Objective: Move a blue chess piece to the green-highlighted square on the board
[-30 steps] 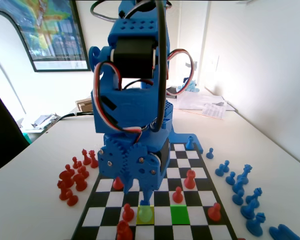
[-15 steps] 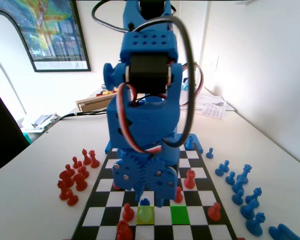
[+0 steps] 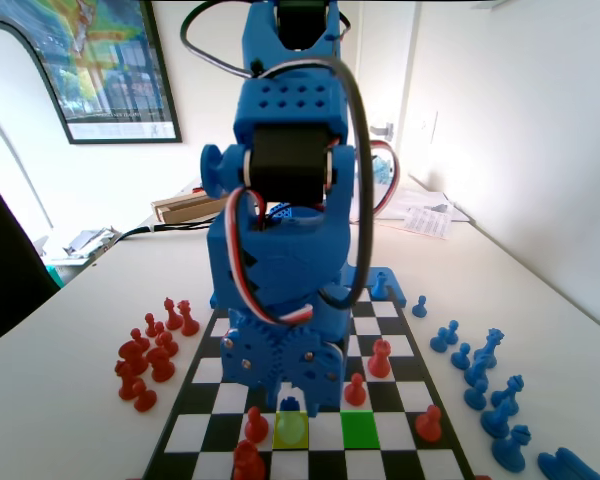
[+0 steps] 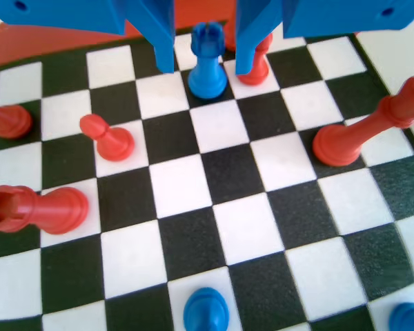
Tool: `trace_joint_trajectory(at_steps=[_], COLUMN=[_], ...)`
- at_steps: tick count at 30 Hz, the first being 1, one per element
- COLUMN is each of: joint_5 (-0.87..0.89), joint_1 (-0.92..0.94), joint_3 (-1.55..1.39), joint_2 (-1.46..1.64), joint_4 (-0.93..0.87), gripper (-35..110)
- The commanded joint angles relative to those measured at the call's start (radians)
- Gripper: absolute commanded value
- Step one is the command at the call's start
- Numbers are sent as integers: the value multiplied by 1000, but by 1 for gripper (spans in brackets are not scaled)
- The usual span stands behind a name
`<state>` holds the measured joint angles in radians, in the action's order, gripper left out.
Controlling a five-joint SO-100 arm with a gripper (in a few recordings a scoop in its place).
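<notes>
A white table (image 3: 70, 300) runs back to plain white walls (image 3: 520, 110) under bright, even light. A black-framed colourful poster (image 3: 105, 65) hangs on the far wall at the fixed view's left. Loose papers (image 3: 420, 212) lie at the table's far right, a cardboard box (image 3: 185, 207) at its far left. A dark chair back (image 3: 5, 265) stands at the left edge.

In the fixed view a yellow-green marker hides all but the top of the short blue plastic chess piece (image 3: 290, 403), while the wrist view's bottom edge crops a rounded blue piece (image 4: 205, 312).
</notes>
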<state>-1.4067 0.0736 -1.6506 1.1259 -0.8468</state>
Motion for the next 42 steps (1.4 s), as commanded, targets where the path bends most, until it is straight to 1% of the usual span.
trace_joint_trajectory(at_steps=[1, 20, 32, 35, 42], joint_5=[-14, -18, -29, -32, -57], joint_1=[23, 28, 28, 26, 26], joint_3=[48, 130, 126, 120, 106], joint_2=[34, -26, -35, -35, -35], joint_4=[3, -11, -11, -11, -11], gripper=[14, 14, 14, 12, 2])
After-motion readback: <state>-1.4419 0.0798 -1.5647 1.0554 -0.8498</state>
